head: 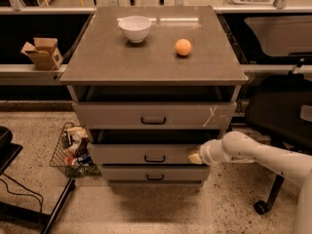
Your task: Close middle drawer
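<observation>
Evidently placed to push, the gripper (196, 156) sits against the right end of the middle drawer (141, 153), low on the cabinet (156, 62). Whether it is open or closed, I cannot tell. The drawer stands partly out, its tray in shadow and its contents unseen. On top, a bowl (135, 28) looks empty, and an orange (183, 47) sits apart from it.

A white bowl (135, 27) sits at the back left of the grey surface (146, 65), with an orange (183, 47) apart to its right. An open cardboard box (44, 52) rests on the ledge (29, 72) at left. A wire basket (73, 150) of packets stands on the speckled floor (161, 208) beside the cabinet's left side. A black office chair (280, 113) is right of my claw (195, 156), which is low at the cabinet front.
</observation>
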### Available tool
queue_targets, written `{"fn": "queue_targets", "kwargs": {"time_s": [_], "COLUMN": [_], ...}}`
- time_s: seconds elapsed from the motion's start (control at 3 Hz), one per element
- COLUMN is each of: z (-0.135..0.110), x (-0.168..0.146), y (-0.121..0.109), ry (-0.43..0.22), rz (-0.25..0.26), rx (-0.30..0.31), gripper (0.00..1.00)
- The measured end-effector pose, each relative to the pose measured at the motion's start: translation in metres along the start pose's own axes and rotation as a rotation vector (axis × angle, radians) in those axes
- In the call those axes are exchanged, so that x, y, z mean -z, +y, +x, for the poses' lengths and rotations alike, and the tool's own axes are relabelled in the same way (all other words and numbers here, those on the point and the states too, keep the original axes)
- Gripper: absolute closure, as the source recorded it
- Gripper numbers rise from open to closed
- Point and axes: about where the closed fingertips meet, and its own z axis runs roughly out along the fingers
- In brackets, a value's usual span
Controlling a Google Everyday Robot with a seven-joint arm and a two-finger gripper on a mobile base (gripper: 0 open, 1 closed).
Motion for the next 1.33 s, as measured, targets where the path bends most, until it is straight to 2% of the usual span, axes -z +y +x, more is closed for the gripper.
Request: {"fn": "queue_targets", "kwargs": {"time_s": [0.33, 0.67, 1.0, 1.33], "z": [0.0000, 0.0000, 0.0000, 0.0000], "x": [0.0000, -0.0001, -0.0001, -0.0002], "y": [0.0000, 0.0001, 0.0001, 0.0001], "ry": [0.000, 0.000, 0.000, 0.000], "rz": [0.000, 0.000, 0.000, 0.000], "rx": [0.000, 0.000, 0.000, 0.000], "gripper": [0.31, 0.02, 0.00, 0.18]}}
